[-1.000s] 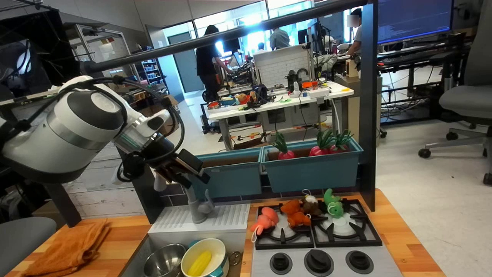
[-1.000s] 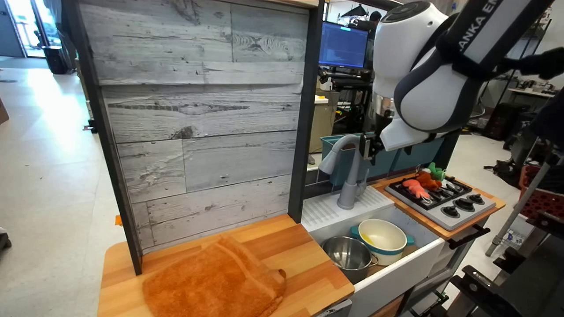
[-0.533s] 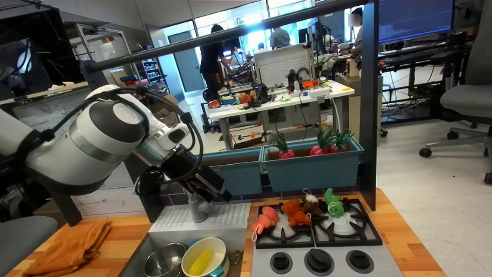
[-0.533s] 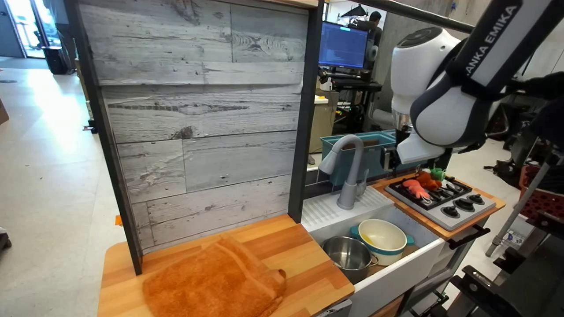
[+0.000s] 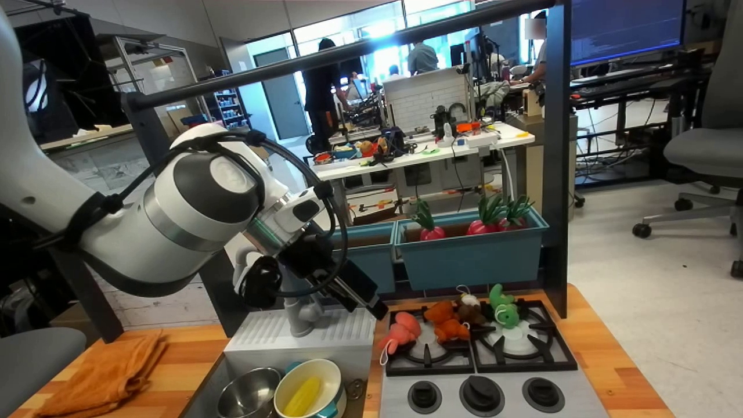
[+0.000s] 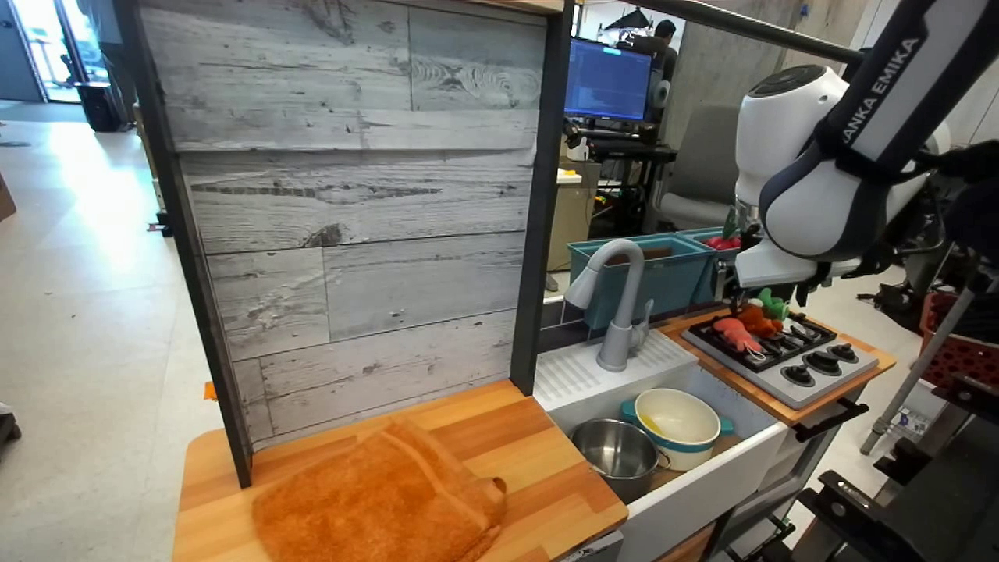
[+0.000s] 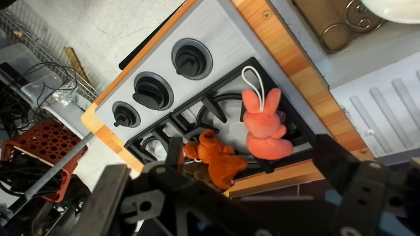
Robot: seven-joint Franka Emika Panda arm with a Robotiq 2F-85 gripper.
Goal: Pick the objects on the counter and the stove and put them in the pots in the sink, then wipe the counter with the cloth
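In an exterior view, the gripper (image 5: 367,309) hangs beside the stove (image 5: 450,386), nearest the pink rabbit toy (image 5: 400,331), which lies on the sink-side end of the burner grate (image 5: 429,370); picking that toy seems to be the step in hand. The green toy (image 5: 506,313) lies farther off, and the cream pot (image 5: 331,377) in the sink (image 5: 357,363) holds a yellow toy (image 5: 303,396). In an exterior view, the steel pot (image 6: 601,441) stands beside the cream one, farther from the stove, so the cream pot likely gives the shorter carry; the cloth (image 6: 382,499) on the counter (image 6: 562,476) can wait. In the wrist view, the fingers (image 7: 331,157) stand wide apart with nothing grasped, the rabbit below and between them, while the orange toy (image 7: 213,157) lies close to the opposite finger. A small shift toward the sink before lowering should keep that finger off the orange toy. The rabbit looks soft, so closing firmly across its body, rather than the ears, ought to hold best. Its white loop (image 7: 261,105) might catch on the grate; lifting straight up first, then swinging across to the pot, seems safest.
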